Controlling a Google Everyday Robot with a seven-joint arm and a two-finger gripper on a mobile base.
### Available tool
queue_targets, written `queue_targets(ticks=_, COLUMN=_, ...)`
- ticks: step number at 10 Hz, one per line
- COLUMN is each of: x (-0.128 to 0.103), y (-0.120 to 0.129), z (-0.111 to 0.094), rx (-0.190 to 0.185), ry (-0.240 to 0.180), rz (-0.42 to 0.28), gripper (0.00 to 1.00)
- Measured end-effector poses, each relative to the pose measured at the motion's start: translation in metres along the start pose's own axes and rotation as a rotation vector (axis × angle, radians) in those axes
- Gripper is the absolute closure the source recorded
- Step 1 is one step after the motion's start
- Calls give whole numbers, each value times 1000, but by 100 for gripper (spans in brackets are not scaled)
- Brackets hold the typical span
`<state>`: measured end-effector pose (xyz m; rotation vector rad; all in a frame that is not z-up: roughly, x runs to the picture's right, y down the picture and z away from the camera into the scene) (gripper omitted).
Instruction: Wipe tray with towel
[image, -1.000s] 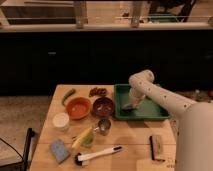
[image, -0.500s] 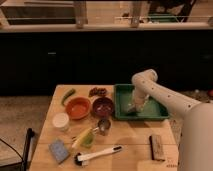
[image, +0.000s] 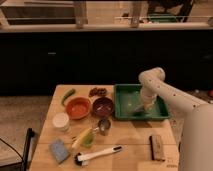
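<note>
A green tray (image: 125, 102) sits at the back right of the wooden table. My gripper (image: 144, 106) reaches down into the tray's right half from the white arm (image: 160, 87). A pale grey towel (image: 138, 109) lies under the gripper on the tray floor, near the front edge. The gripper presses down on the towel.
Left of the tray stand a dark red bowl (image: 103, 106) and an orange bowl (image: 78, 107). A green pepper (image: 68, 95), a white cup (image: 61, 121), a metal cup (image: 104, 125), a blue sponge (image: 59, 149), a white brush (image: 99, 154) and a dark block (image: 157, 147) lie on the table (image: 135, 137).
The gripper has moved from the tray's left part towards its right and front, with the towel under it.
</note>
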<state>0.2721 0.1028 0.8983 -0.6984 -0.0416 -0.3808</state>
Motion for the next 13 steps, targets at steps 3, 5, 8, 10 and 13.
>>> queue_targets(ticks=3, x=9, y=-11, z=1, rx=82, ry=13, rz=113, gripper=100)
queue_targets(ticks=5, x=5, y=-25, z=4, rx=131, ry=7, rz=170, gripper=100)
queue_targets(ticks=8, x=-5, y=-39, z=9, rx=175, ry=-23, rz=204, gripper=100)
queue_targets(ticks=10, x=-25, y=-50, z=13, rx=179, ry=-57, rz=166, gripper=100)
queue_targets(ticks=13, x=-40, y=-44, z=18, rx=161, ry=-81, rz=82, gripper=100)
